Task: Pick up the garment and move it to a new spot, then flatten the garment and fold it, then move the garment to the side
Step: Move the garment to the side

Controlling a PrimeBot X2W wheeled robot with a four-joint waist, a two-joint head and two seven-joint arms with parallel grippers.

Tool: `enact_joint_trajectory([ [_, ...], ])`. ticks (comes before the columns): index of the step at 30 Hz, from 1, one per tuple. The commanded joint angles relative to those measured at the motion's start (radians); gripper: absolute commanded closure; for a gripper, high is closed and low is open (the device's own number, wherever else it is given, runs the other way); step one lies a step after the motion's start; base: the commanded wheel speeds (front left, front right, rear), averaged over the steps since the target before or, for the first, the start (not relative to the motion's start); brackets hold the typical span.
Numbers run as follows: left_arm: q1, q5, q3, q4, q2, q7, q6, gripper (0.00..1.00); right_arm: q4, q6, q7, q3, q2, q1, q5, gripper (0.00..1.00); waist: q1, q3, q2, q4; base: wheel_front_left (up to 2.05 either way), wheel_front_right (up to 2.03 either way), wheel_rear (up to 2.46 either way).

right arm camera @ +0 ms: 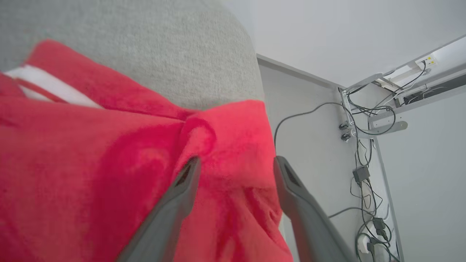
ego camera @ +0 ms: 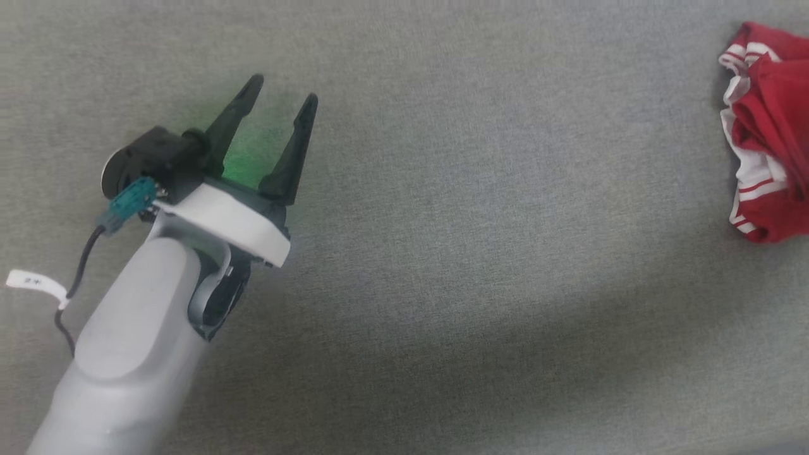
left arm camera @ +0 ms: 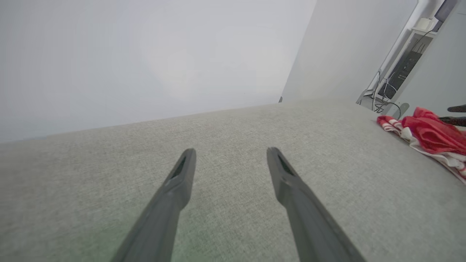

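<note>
1 wrist view: right gripper (right arm camera: 235, 162) agape over garment (right arm camera: 91, 163).

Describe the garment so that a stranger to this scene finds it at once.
Start from the wide grey fabric surface and go to the right edge of the head view, far across from the left gripper. There lies the garment, crumpled in a heap. Its bright red cloth and white, red-striped trim stand out against the plain grey around it.
</note>
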Motion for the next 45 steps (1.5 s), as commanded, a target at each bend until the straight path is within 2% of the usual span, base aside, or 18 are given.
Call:
enact_joint_trajectory([
  [1, 0.025, -0.001, 0.017, -0.011, 0.002, -0.004, -0.001, 0.0, 0.005, -0.002, -0.01, 0.002, 0.009, -0.013, 0.012, 0.0, 0.0, -0.029, 0.0, 0.011, 0.0, 0.0, 0.0],
  [6, 0.098, 0.003, 0.077, -0.046, -0.001, -0.004, -0.001, 0.0, -0.018, -0.002, -0.051, -0.003, 0.055, 0.011, 0.084, 0.0, 0.0, -0.098, 0.0, 0.036, 0.0, 0.0, 0.0],
  [13, 0.221, 0.018, 0.151, -0.058, 0.004, -0.004, -0.001, 0.0, -0.11, -0.002, -0.108, 0.074, 0.114, 0.109, 0.177, 0.0, 0.0, -0.208, 0.0, 0.08, 0.0, 0.0, 0.0],
  [26, 0.452, 0.04, 0.294, -0.096, 0.004, -0.004, 0.0, 0.0, -0.263, -0.002, -0.231, 0.129, 0.147, 0.332, 0.273, 0.0, 0.0, -0.391, 0.0, 0.165, 0.0, 0.0, 0.0],
  [30, 0.534, 0.071, 0.339, -0.132, -0.001, -0.004, 0.0, 0.0, -0.32, -0.002, -0.245, 0.093, 0.15, 0.415, 0.264, 0.0, 0.0, -0.435, 0.0, 0.187, 0.0, 0.0, 0.0],
  [34, 0.611, 0.083, 0.386, -0.148, -0.009, -0.004, 0.0, 0.0, -0.436, -0.002, -0.245, 0.005, 0.159, 0.521, 0.223, 0.0, 0.0, -0.471, 0.0, 0.2, 0.0, 0.0, 0.0],
  [38, 0.688, 0.08, 0.431, -0.165, -0.022, -0.004, 0.0, 0.0, -0.592, -0.002, -0.245, -0.131, 0.206, 0.691, 0.15, 0.0, 0.0, -0.507, 0.0, 0.211, 0.0, 0.0, 0.0],
  [45, 0.755, 0.067, 0.469, -0.193, -0.028, -0.004, -0.001, 0.0, -0.752, -0.002, -0.245, -0.261, 0.291, 0.883, 0.061, 0.0, 0.0, -0.522, 0.0, 0.211, 0.0, 0.0, 0.0],
])
